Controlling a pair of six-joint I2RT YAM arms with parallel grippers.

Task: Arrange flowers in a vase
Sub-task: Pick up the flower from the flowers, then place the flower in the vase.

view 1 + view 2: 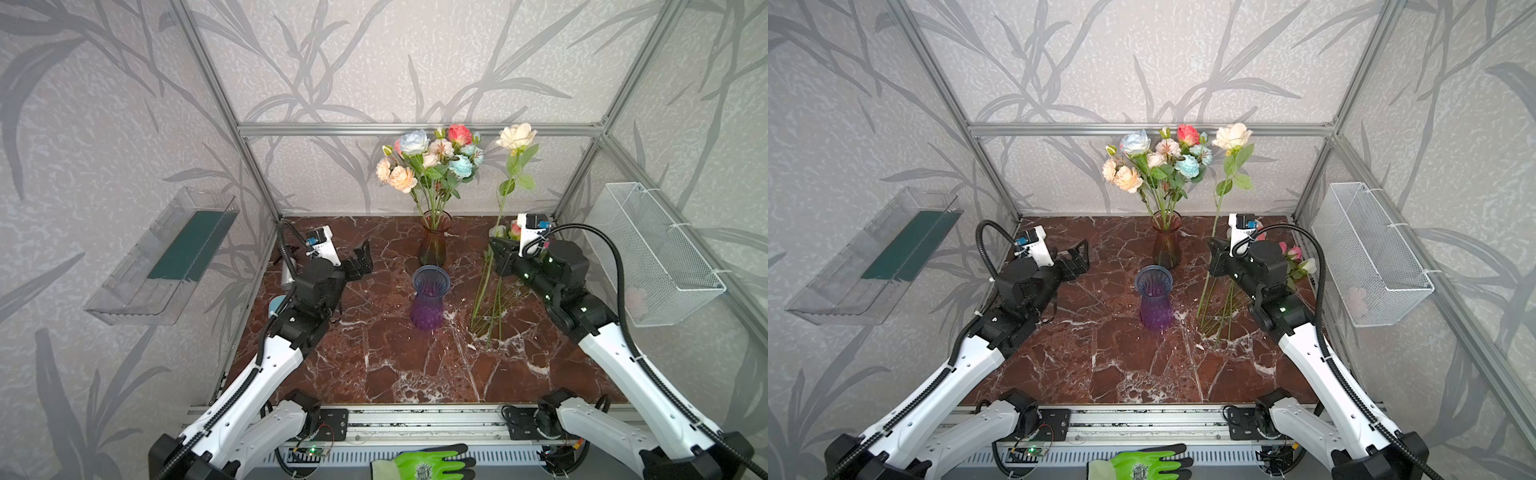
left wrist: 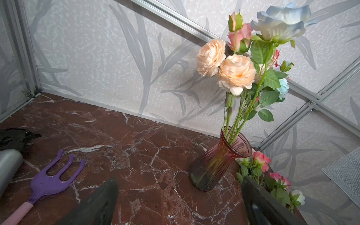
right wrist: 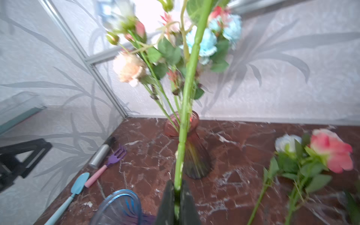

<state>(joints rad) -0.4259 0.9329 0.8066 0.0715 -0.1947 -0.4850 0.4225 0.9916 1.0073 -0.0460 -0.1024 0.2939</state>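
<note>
While the purple vase stands mid-table, loose flowers lie just right of it on the marble tabletop, long green stems fanned out, pink and white heads at the far end. Left of the vases, the left gripper hovers with jaws spread wide. The right gripper pinches one leafy green stem, cream rose held upright on top. Farthest back, the red vase carries the bouquet: peach, pale blue, coral and white heads.
</note>
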